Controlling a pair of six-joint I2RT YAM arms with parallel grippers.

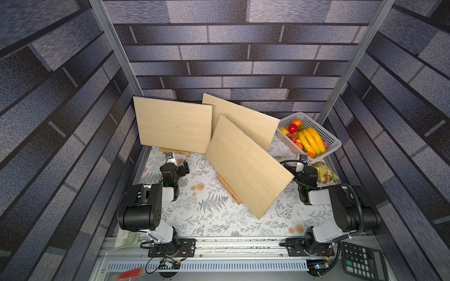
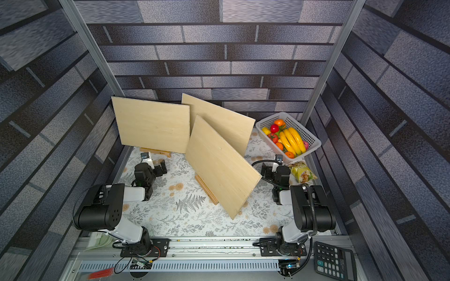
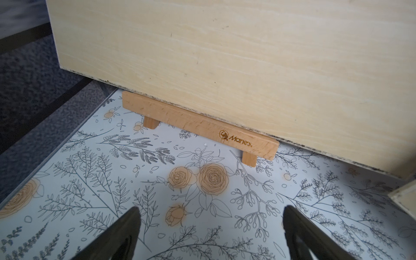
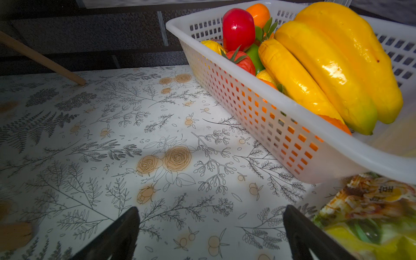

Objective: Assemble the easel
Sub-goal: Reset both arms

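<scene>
Fingers [image 3: 128,227] on both my grippers stand wide apart, gripping nothing — left gripper [image 3: 211,208] faces the easel ledge [image 1: 174,154], centre-left; right gripper [image 4: 212,207] near the basket [image 1: 287,144], right of frame.

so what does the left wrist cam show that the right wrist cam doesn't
Left wrist only: a board sitting on an easel ledge marked Maries. Right wrist only: a white basket of fruit with bananas, a snack bag beside it, and a thin wooden stick with its tip on the mat. Both: that floral mat, and a pair of open jaws holding nothing.
</scene>
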